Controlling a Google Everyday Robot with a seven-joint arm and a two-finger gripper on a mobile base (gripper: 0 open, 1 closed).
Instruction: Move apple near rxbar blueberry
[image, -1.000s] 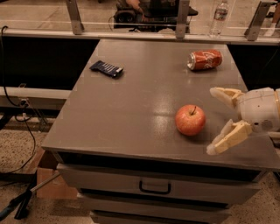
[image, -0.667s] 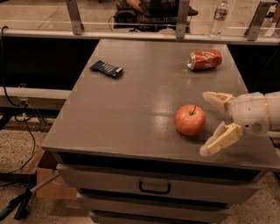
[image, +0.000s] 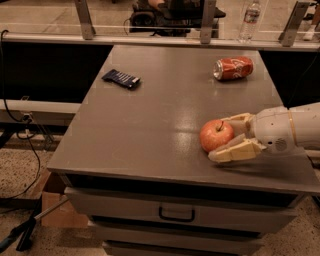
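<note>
The red-orange apple (image: 215, 135) rests on the grey table top (image: 165, 110) at the front right. My gripper (image: 220, 139) reaches in from the right edge, its cream fingers (image: 235, 151) reaching around the apple's right side, still partly open and closing in on it. The apple still sits on the table. The rxbar blueberry (image: 121, 78), a flat dark navy wrapper, lies at the table's far left, well away from the apple.
A red soda can (image: 233, 68) lies on its side at the far right of the table. A clear bottle (image: 249, 21) stands beyond the back rail. Drawers (image: 175, 212) front the table below. Cables and a cardboard box (image: 55, 207) lie on the floor at left.
The gripper has moved left toward the apple and its fingers have narrowed from wide open to partly open around it. The apple, bar and can have not moved.
</note>
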